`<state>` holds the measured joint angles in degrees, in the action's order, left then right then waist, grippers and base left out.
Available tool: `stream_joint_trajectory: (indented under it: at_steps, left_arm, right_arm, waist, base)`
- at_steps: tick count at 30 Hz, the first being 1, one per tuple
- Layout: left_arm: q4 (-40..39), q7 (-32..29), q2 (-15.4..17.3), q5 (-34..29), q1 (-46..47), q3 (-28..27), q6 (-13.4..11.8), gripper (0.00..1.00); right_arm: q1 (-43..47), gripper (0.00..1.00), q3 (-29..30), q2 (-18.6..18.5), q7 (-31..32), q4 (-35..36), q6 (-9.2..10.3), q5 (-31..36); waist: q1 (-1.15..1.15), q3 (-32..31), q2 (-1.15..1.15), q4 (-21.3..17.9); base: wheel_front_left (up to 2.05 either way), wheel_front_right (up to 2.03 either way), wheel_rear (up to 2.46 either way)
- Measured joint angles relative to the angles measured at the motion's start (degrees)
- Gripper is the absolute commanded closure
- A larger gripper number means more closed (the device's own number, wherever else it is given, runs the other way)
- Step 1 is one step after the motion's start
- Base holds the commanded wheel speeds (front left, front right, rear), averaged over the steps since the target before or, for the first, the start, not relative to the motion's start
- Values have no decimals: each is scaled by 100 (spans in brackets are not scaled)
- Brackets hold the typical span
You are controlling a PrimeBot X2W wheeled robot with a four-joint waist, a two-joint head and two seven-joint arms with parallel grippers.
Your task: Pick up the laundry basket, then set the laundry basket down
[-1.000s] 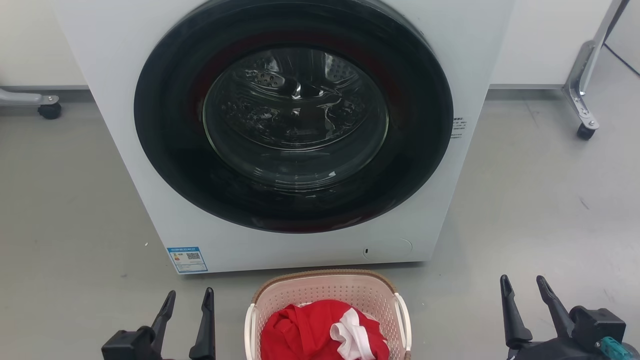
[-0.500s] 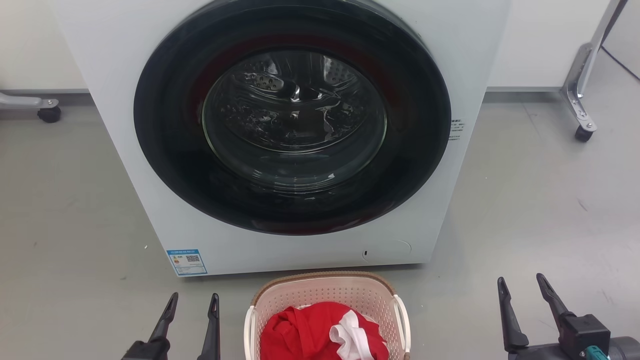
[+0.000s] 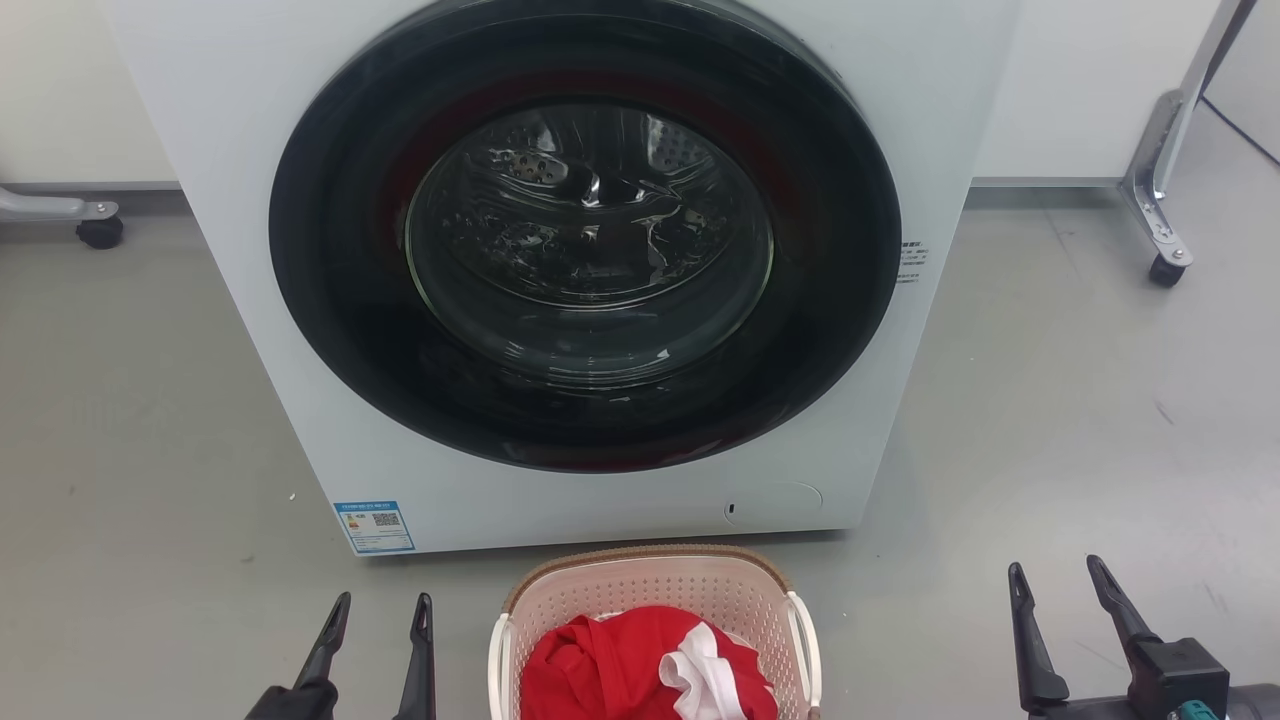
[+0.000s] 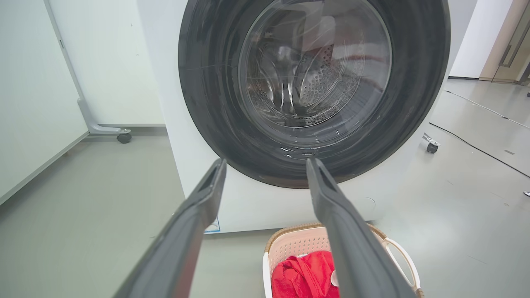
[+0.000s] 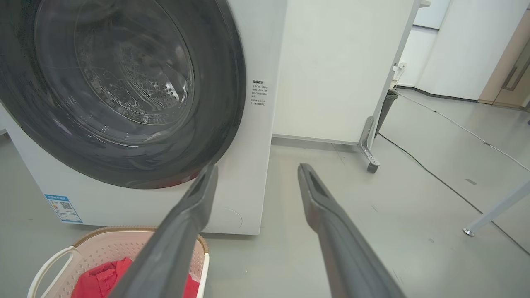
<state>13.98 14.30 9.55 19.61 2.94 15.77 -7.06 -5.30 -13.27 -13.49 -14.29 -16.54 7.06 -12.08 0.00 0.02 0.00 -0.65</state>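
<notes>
Basket grounded, both grippers spread and empty.
The laundry basket [image 3: 650, 584] sits just before the washing machine [image 3: 300, 420], between the left gripper [image 3: 384, 600] and right gripper [image 3: 1056, 566], nearer the left; its long axis probably runs from left to right, the near side being cropped.

— Any writing you can read?
— None. The white front-loading washing machine [image 3: 600, 505] carries a blue-edged QR-code sticker [image 3: 374, 527] low on its front and small black print [image 3: 911, 262] beside the door, both too tiny.
</notes>
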Motion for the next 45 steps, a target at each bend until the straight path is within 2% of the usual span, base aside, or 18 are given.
stream_joint_trajectory:
  at_steps: [26,35,45]
  left_arm:
    - [111,0,-47,0,-81,-19,0,0]
    - [48,0,-57,0,-79,-16,0,0]
    - [-66,0,-58,-3,158,-11,2,0]
  right_arm:
    - [47,0,85,71,0,-27,0,0]
    - [66,0,91,74,0,48,-1,1]
    - [-175,0,143,146,0,151,-1,2]
  waist:
    - [0,54,0,21]
    - [0,381,0,16]
    - [0,1030,0,-10]
  base:
    - [0,0,0]
    - [0,0,0]
    - [0,0,0]
